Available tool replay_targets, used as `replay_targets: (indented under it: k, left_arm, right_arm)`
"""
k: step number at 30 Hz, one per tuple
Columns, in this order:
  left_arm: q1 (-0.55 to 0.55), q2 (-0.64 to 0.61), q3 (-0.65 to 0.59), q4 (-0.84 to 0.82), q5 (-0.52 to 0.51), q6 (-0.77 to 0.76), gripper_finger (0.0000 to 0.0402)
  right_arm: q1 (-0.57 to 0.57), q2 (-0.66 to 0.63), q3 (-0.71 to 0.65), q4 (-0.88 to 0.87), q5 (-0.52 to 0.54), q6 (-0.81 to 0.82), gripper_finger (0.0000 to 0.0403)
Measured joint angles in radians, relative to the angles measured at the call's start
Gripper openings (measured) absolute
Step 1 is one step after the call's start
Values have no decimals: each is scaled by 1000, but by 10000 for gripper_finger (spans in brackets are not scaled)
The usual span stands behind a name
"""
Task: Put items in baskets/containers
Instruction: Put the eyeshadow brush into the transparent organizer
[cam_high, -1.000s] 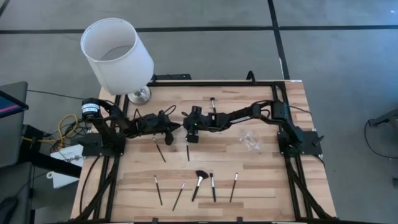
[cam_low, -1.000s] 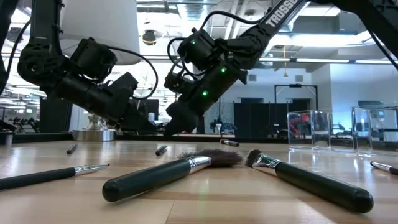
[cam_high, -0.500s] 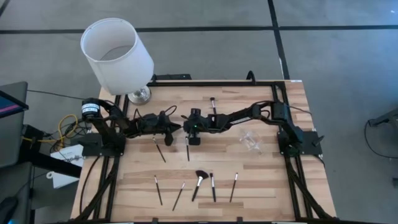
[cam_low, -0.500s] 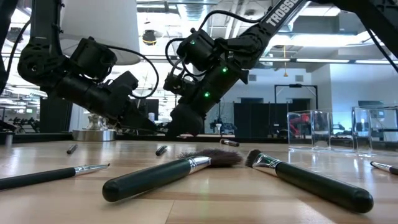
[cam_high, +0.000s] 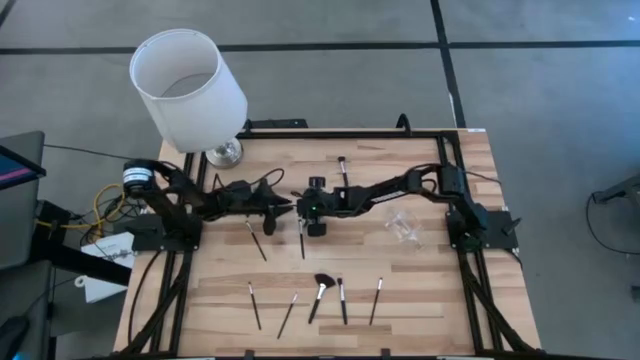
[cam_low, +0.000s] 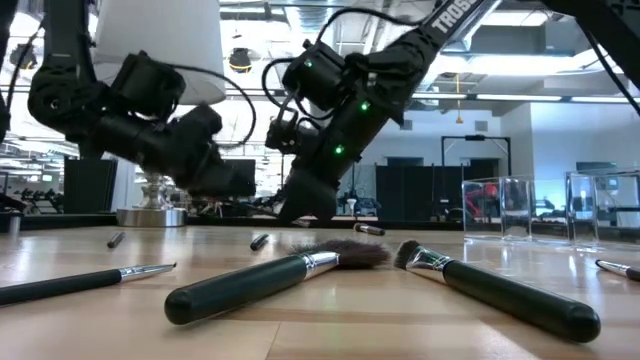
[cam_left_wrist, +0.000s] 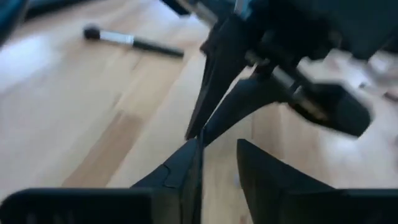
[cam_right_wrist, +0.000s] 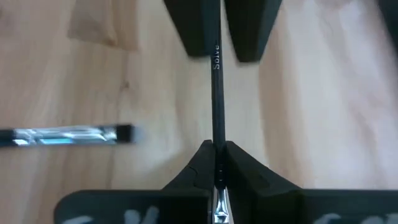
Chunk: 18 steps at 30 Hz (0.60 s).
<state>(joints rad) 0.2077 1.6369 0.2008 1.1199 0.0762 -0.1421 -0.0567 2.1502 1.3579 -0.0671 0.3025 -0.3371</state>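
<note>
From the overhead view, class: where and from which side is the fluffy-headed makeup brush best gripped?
Probably mid-handle on the fluffy-headed brush, coming straight down from above with the jaws across the handle. It lies flat, the slim handle is firm where the head is soft, and the neighbouring brush sits closest beside the head.

"Solve"-like white lettering seen on black brush handle (cam_right_wrist: 216, 93), centre of right wrist view, partly legible. White "TROSS…" printed on arm link (cam_low: 447, 17), top of low view, cut off.
</note>
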Motion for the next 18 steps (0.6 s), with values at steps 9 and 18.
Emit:
replay_targets:
  k: [9,18]
  left_arm:
    - [-1,-256,-45,-1,4,-51,140]
    - [0,-432,-126,-4,-2,-50,136]
  right_arm:
    - [126,-14,286,-656,355,22,17]
    - [289,-16,617,-1479,621,173,19]
